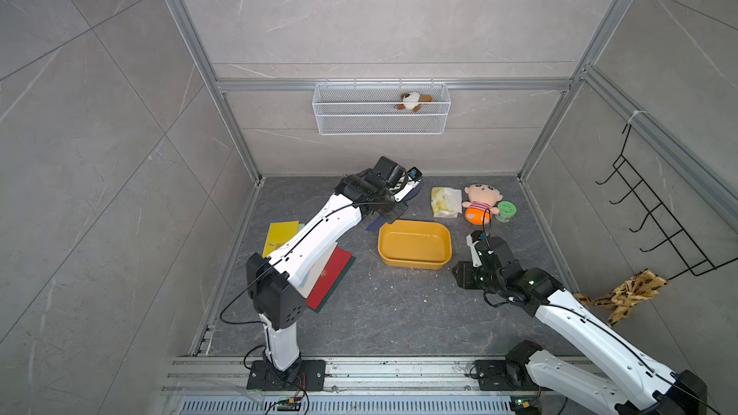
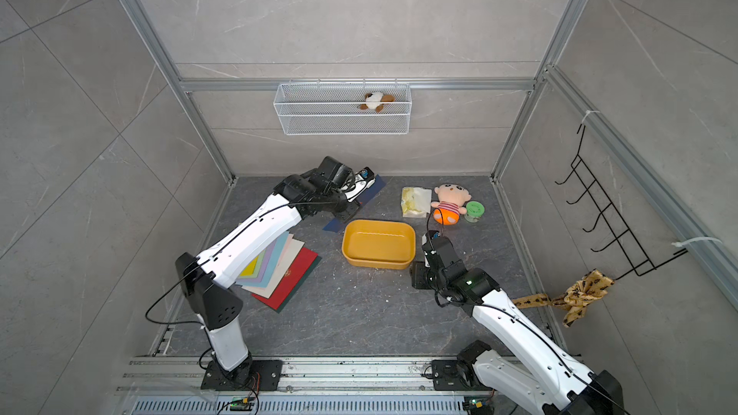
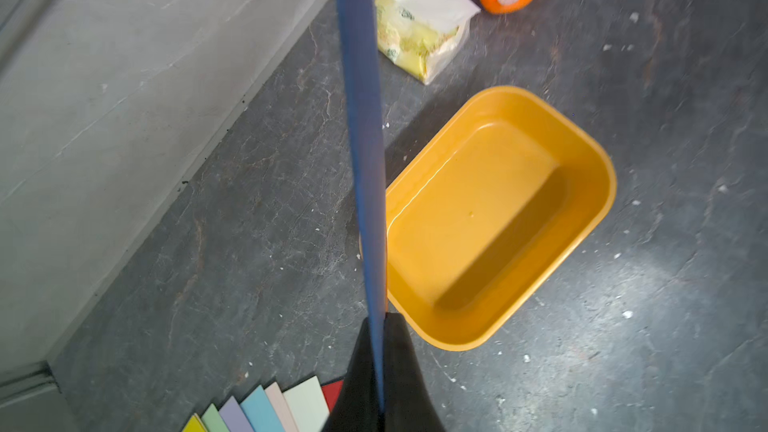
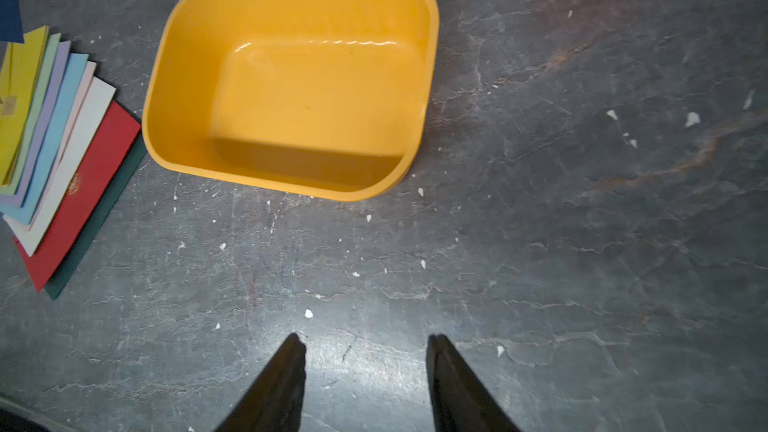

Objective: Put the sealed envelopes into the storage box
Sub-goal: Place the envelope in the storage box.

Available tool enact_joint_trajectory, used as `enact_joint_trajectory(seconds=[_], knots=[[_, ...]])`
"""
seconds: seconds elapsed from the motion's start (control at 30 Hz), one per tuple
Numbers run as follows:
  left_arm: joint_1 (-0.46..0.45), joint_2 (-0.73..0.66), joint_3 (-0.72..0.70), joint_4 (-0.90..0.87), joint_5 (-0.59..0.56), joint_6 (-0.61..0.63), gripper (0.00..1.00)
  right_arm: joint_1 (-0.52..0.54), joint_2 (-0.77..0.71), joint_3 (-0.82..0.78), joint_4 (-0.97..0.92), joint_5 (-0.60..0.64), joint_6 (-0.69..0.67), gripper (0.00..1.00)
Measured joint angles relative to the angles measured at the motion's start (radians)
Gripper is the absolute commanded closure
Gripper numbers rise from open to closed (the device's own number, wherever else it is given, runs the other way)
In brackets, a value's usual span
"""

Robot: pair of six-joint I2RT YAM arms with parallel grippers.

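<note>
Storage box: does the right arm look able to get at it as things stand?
Probably yes. The right gripper hangs open and empty near the storage box, with only bare tabletop between them. The left gripper, shut on the navy envelope, is across the box, seemingly out of the way.

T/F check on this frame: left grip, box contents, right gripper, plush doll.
1. The left gripper is shut on the navy envelope. True.
2. The storage box holds no envelope. True.
3. The right gripper holds a red envelope. False: the right gripper is open and empty; the red envelope lies in the fanned stack beside the box.
4. The plush doll lies inside the storage box. False: the plush doll lies outside it, next to the green jar.
</note>
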Motion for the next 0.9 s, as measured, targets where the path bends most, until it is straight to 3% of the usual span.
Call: enact_joint_trajectory(seconds=[0.2, 0.47, 0.9], knots=[[-0.015, 0.213, 0.229, -0.09, 0.008, 0.172, 1.0, -0.001, -0.017, 0.0, -0.042, 0.036, -0.022, 0.49], [-0.044, 0.335, 0.255, -0.139, 0.045, 0.323, 1.0, -0.002, -0.017, 0.0, -0.067, 0.059, -0.029, 0.49], [-0.076, 0.389, 0.278, -0.167, 0.076, 0.401, 1.0, -0.003, -0.01, 0.002, -0.079, 0.081, -0.029, 0.49]])
